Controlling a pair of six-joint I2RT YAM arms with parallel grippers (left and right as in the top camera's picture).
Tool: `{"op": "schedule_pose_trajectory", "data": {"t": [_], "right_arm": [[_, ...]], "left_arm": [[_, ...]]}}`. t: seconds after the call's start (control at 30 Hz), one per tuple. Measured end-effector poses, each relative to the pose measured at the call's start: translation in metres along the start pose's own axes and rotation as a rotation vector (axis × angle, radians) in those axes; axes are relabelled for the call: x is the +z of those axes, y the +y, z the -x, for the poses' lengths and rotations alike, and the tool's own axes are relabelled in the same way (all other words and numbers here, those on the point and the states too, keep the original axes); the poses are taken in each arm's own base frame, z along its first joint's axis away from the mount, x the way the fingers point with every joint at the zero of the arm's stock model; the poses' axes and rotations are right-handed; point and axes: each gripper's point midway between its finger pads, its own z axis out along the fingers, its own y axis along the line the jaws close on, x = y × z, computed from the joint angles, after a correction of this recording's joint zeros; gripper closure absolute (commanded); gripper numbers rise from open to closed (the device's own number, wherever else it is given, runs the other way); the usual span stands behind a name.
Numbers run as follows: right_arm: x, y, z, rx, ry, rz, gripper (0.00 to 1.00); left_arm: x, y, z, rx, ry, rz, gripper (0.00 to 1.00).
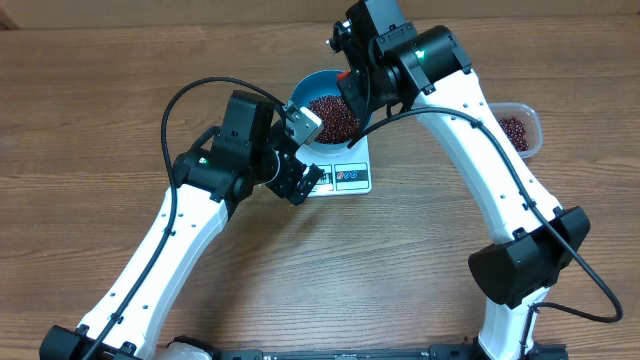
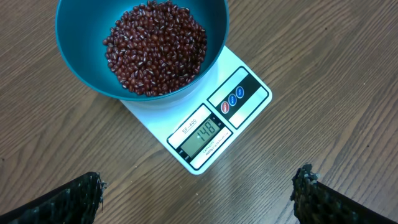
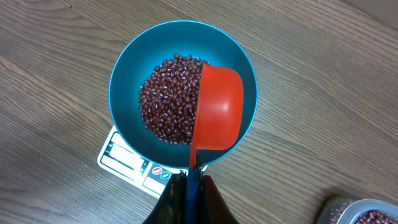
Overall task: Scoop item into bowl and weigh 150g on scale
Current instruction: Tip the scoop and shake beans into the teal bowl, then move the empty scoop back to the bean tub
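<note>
A: Start closest in. What's the left gripper (image 2: pixel 199 186) doing?

B: It's spread wide with nothing between its fingers. It hangs over the wooden table (image 2: pixel 336 93) just short of the scale (image 2: pixel 241 61), looking down at it.

A: And the display (image 2: pixel 205 130)?

B: It reads 148, as far as I can make out, so just under the target. The blue bowl (image 2: pixel 74 37) sits on the scale's platform, with the adzuki beans (image 2: pixel 155 46) heaped in its middle.

A: The other arm?

B: The right gripper (image 3: pixel 189 186) is clamped tight on the handle of the red scoop (image 3: pixel 219 102). The scoop's cup hangs over one side of the bowl. I can't tell whether it touches the beans.

A: That's my worry. If the cup leans on the beans or the rim, the reading is false.

B: Agreed. The other risk is overshoot. So little is missing that one more full scoop from the clear tub (image 1: pixel 534 125), off at the far right, would go well past the target. It wants a few beans, tipped slowly.

A: And spills?

B: A quick tilt near the rim could send beans onto the table.
</note>
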Motion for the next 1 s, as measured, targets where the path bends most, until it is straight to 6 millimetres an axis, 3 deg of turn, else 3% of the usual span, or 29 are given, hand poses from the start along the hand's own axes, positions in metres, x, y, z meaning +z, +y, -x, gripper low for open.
{"op": "schedule_pose_trajectory", "data": {"t": [0.73, 0.8, 0.9, 1.0], "right_arm": [[0.0, -0.004, -0.001, 0.014, 0.001, 0.013, 0.96], [-0.003, -0.014, -0.004, 0.045, 0.005, 0.034, 0.96], [-0.019, -0.045, -0.011, 0.127, -0.007, 0.056, 0.96], [-0.054, -0.103, -0.029, 0.266, -0.042, 0.034, 0.96]], "left_arm": [[0.0, 0.0, 0.0, 0.0, 0.0, 0.0, 0.0], [0.0, 0.0, 0.0, 0.0, 0.0, 0.0, 0.0], [0.0, 0.0, 0.0, 0.0, 0.0, 0.0, 0.0], [0.0, 0.0, 0.0, 0.0, 0.0, 0.0, 0.0]]}}
